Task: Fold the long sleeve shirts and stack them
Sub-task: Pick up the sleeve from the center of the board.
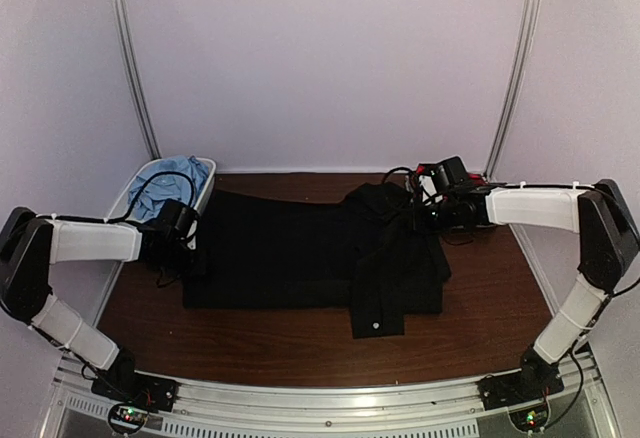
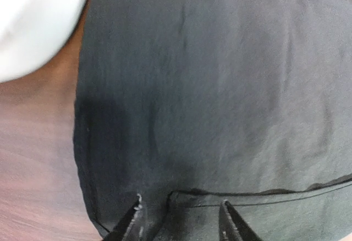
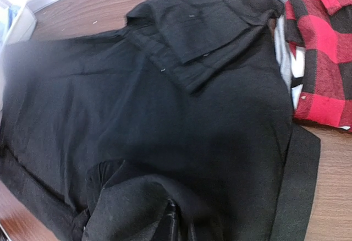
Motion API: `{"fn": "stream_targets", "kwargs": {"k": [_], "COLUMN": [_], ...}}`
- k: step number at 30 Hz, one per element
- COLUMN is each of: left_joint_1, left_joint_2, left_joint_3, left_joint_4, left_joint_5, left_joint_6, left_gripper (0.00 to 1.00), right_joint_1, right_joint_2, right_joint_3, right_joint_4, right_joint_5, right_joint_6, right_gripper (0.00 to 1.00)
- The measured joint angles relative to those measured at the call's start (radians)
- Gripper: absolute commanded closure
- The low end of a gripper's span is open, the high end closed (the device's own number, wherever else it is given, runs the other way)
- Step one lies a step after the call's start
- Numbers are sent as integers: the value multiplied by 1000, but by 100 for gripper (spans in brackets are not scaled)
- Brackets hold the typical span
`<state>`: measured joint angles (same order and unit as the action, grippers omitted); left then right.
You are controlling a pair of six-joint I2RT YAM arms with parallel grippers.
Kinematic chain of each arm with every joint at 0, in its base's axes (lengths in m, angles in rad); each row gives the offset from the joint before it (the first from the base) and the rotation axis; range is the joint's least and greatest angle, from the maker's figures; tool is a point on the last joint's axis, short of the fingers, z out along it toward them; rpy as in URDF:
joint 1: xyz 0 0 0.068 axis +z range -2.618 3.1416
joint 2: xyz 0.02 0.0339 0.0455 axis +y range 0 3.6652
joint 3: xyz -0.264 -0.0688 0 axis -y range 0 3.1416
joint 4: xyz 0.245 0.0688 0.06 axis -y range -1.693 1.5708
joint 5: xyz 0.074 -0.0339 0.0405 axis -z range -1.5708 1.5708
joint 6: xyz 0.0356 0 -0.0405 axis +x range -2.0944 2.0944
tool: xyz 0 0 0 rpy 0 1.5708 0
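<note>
Left gripper (image 2: 181, 201) is seen with its two fingers partly apart, low over the left edge of the black collared shirt (image 1: 290, 248), and no cloth is pinched between them as far as can be told. Just behind it, at the far left corner, the light blue cloth shirt (image 1: 178, 173) is found crumpled inside a white plastic bin (image 1: 135, 183); it is judged as not yet folded. On the middle of the brown wooden table (image 1: 300, 353) the black collared shirt is spread wide and mostly flat. On its right part a long piece, probably a sleeve, is laid over the body, and its end with a small white button (image 1: 375, 326) is pointed to the near edge. The folding of this shirt is therefore considered begun but far from finished. Right gripper (image 3: 175, 219) is closed, and a raised bunch of the black cloth is held at its fingertips. At the far right the red-and-black plaid shirt (image 3: 324, 43) is lying just beside the black one; it is judged as folded, on top of others. A stack of folded shirts is seen there, so part of the task is judged to be done.
</note>
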<state>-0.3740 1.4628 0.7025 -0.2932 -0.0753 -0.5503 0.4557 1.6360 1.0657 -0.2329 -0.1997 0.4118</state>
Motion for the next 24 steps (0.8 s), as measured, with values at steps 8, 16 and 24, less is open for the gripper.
{"fn": "stream_targets", "kwargs": {"k": [8,16,24], "left_joint_1": [0,0,-1], "left_joint_2": [-74,-137,-178], "left_joint_3": [0,1,6], "left_joint_4": [55,89,95], "left_joint_5": [-16,2,43], "left_joint_6": [6,18,32], "left_gripper": [34,23,19], "right_joint_1": [-23,98,350], "right_joint_2": [13,-275,-415], "right_joint_3": [29,-200,-470], "right_joint_4": [-23,-37,-10], "right_joint_5": [39,21,23], "right_joint_6": [-48,-21,150], "right_gripper": [42,43,44]}}
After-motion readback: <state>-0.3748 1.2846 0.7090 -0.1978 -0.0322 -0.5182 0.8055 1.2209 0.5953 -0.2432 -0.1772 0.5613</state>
